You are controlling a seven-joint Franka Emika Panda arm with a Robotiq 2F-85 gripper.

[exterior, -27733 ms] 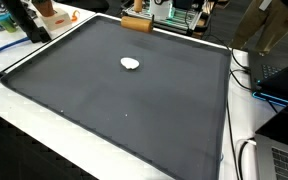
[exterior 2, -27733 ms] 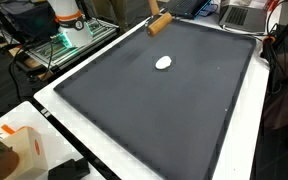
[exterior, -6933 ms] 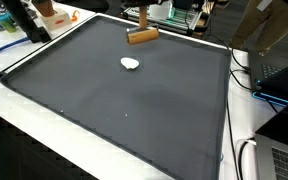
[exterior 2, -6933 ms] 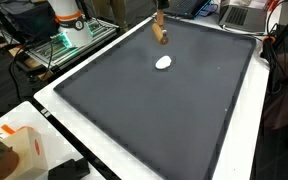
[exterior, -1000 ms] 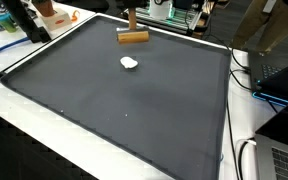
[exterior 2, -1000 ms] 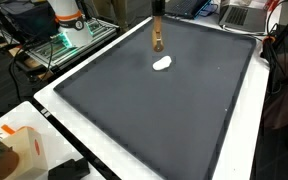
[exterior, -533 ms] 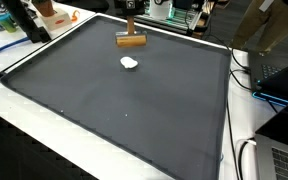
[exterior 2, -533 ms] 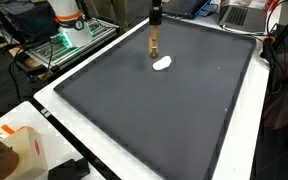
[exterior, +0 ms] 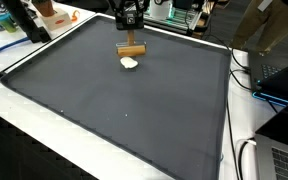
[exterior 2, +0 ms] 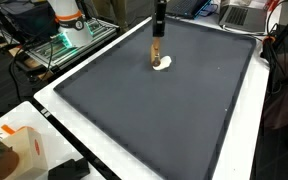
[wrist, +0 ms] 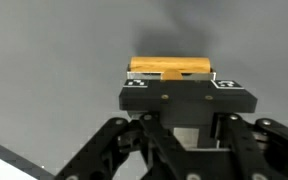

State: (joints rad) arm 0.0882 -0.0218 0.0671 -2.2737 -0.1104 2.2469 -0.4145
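My gripper is shut on the upright handle of a wooden roller-shaped tool and holds it low over the dark mat. In both exterior views the tool's wooden head sits right beside a small white lump, at or very near touching it. The gripper, the tool and the lump lie near the mat's far edge. In the wrist view the wooden head shows beyond the black gripper body; the lump is hidden there.
The mat lies on a white table. An orange and white item and a blue utensil lie at one corner. Cables and a laptop run along one side. A metal rack stands beside the table.
My gripper has carried the wooden tool across the mat towards the white lump and lower. The head now stands right next to the lump, which has barely moved.
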